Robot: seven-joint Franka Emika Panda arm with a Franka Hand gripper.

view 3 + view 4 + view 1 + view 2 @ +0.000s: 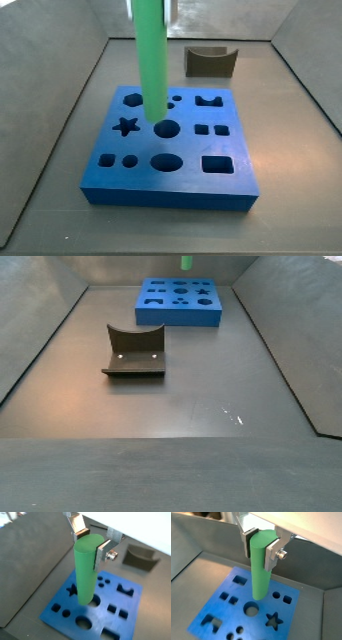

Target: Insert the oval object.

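Observation:
My gripper point(91, 543) is shut on the top end of the oval object point(85, 572), a long, smooth, light-green rod that hangs upright; both wrist views show this point(262, 546). The rod point(260, 572) points down at the blue block point(218, 609), which has several cut-out holes of different shapes. In a side view the rod point(150, 50) comes down from above, and its lower end sits just over the block's top point(187, 185), beside a round hole point(166, 128). I cannot tell whether it touches. The gripper is out of the other side view.
The dark fixture point(207, 62) stands on the floor behind the block, and also shows in a wrist view point(140, 556). In a side view it point(134, 351) stands nearer the camera than the blue block point(181, 311). Grey walls enclose the floor.

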